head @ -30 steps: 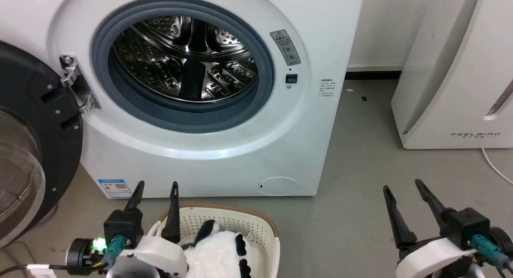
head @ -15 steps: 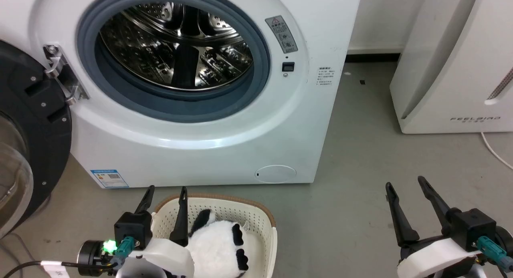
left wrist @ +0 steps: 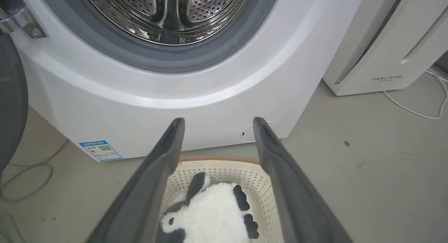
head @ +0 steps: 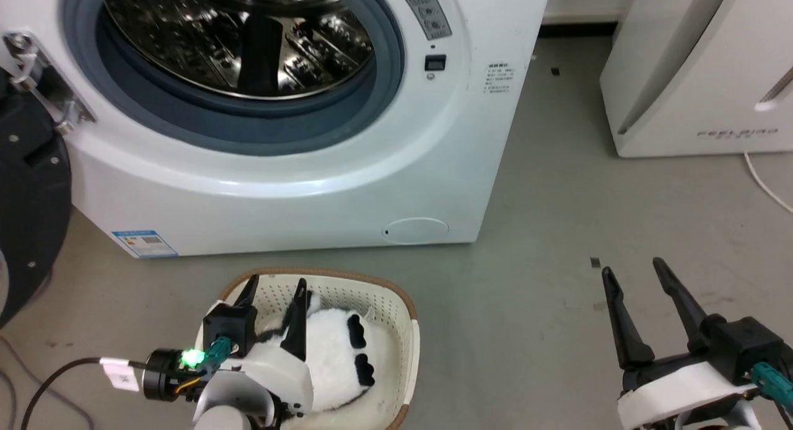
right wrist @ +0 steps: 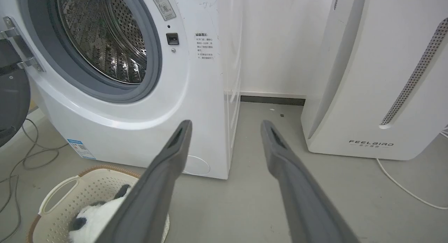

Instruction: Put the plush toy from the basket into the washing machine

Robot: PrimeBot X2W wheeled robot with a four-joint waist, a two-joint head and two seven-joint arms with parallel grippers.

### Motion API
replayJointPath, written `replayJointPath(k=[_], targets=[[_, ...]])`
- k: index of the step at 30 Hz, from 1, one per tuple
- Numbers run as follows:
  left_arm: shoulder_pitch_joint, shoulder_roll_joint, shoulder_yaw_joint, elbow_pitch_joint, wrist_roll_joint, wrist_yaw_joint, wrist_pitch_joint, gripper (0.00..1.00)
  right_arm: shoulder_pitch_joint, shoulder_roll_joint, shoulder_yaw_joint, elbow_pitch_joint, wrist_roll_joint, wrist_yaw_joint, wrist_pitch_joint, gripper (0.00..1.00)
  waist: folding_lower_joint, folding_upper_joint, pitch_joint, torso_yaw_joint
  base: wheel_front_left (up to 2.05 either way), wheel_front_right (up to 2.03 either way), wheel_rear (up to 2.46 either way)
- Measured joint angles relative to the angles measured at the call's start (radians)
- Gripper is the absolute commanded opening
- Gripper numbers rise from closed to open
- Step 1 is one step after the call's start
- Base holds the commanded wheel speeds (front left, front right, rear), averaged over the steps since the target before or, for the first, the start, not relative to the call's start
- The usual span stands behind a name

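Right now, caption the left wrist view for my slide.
Open left gripper frames the plush toy lying in the basket, in front of the washing machine.

The plush toy (head: 334, 355) is fluffy, long-piled cloth. The basket (head: 385, 306) is smooth cream plastic, perforated, with a brown woven-look rim. The washing machine (head: 297, 176) has a glossy white shell, a matt grey gasket (head: 387, 70) and a mirror-bright perforated steel drum (head: 322, 46). Before the washing machine, the floor (head: 557, 201) is matt grey and scuffed.
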Motion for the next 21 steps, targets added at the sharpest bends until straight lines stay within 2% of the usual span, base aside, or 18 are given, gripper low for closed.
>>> replayJointPath(k=[21], targets=[[-0.234, 0.056, -0.062, 0.293, -0.017, -0.037, 0.049, 1.00, -0.048, 0.000, -0.002, -0.032, 0.053, 0.000, -0.040, 1.00, 0.0000, 0.0000, 0.213, -0.050, 0.00, 0.00, 0.00]])
